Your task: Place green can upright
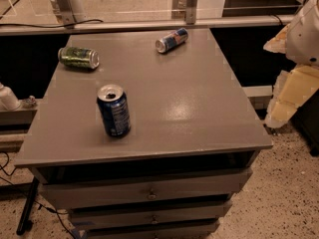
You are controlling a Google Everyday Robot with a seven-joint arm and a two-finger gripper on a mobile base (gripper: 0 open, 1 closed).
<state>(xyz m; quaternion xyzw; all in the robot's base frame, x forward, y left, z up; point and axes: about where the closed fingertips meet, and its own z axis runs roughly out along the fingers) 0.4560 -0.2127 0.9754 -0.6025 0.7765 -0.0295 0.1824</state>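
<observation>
- Three cans are on the grey cabinet top (189, 108), all well apart from one another.
- Lying on its side near the far left corner is the green can (78, 57). Its mottled body runs roughly left to right, and its silver end faces right.
- Standing upright toward the front left is the dark blue soda can (113, 110), with its opened silver top showing.
- Lying on its side near the far edge is the slim blue-and-silver can (171, 39). It is angled, with a touch of red on it and one silver end pointing toward the front left.
- Off the right side of the cabinet is the gripper (291, 96), a cream-yellow shape below a white rounded arm housing (304, 31). It is out past the cabinet's right edge and far from the green can.
- The gripper is spread open. It touches no can, and nothing can be seen held in it.
- The picture's right edge cuts off the arm housing and part of the gripper.
- Drawer fronts (149, 193) are stacked beneath the top, and the lowest is cut by the bottom edge.
- At the left edge a pale object (7, 97) is only partly in view, and I cannot tell what it is.
</observation>
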